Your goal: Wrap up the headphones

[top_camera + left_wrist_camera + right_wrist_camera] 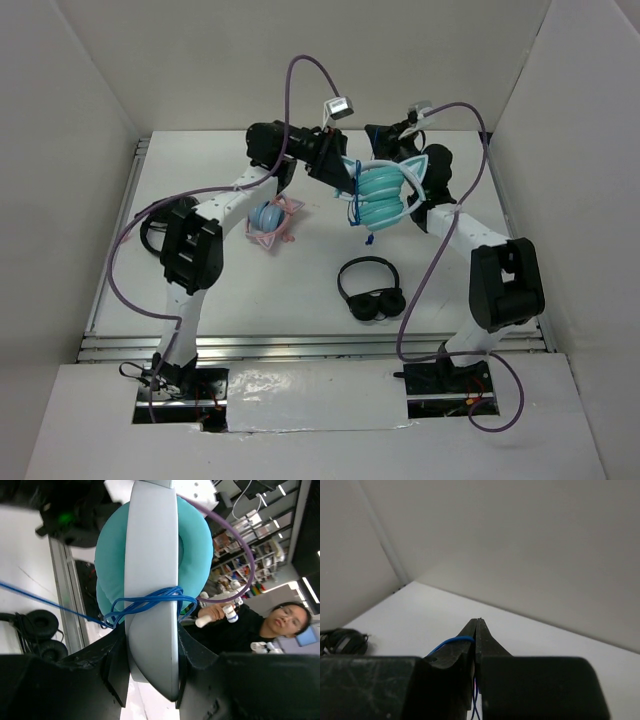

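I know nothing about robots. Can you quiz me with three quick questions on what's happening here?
1. True or false: no gripper touches the teal headphones.
2. Which gripper pinches the blue cable? A left, B right.
3. Fill in: the cable is looped around the headphones' ____.
Key: 1 false, the left gripper clamps them; 2 B, the right gripper; 3 band.

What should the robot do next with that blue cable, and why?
Probably the right gripper, pinching the blue cable, should carry it once more around the grey band of the headphones. The left gripper clamps that band, where several loops already sit, yet a stretch of cable trails loose.
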